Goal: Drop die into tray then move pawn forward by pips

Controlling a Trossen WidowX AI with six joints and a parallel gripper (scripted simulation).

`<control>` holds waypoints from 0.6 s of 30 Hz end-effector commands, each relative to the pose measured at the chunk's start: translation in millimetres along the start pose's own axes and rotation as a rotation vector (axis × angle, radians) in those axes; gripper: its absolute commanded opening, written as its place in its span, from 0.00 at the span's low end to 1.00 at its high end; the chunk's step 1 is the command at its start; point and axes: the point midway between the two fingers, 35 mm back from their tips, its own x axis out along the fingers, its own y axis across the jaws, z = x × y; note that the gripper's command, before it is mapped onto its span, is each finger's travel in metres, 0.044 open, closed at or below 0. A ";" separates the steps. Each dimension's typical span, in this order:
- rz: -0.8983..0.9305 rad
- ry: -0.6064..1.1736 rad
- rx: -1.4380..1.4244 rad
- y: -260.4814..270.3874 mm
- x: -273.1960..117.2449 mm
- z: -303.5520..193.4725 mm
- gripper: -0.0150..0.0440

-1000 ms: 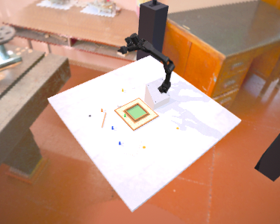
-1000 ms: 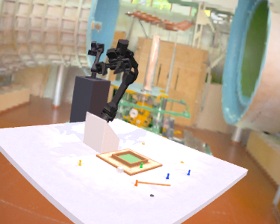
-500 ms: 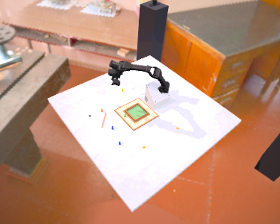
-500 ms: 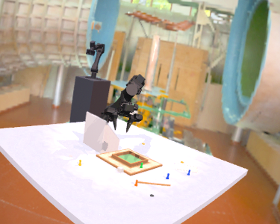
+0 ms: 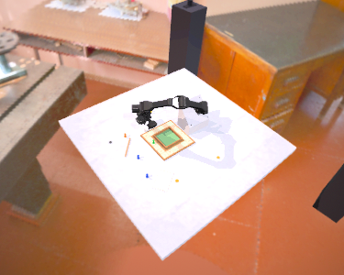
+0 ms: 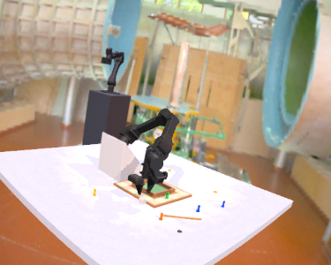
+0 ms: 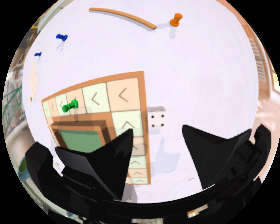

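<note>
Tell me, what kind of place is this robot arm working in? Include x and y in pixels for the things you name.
It looks like a workshop or technical training hall, judging by the heavy workbench (image 5: 57, 84) on the left of the top view, the wooden desk with drawers (image 5: 245, 73), and the large blue-rimmed round structure (image 6: 271, 71) in the exterior view.
</note>
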 end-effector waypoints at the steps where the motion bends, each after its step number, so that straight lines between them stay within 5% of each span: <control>1: 0.002 -0.018 -0.006 -2.7 -5.3 -1.9 0.72; 18: 0.004 -0.018 -0.006 -2.4 26.9 -1.1 0.72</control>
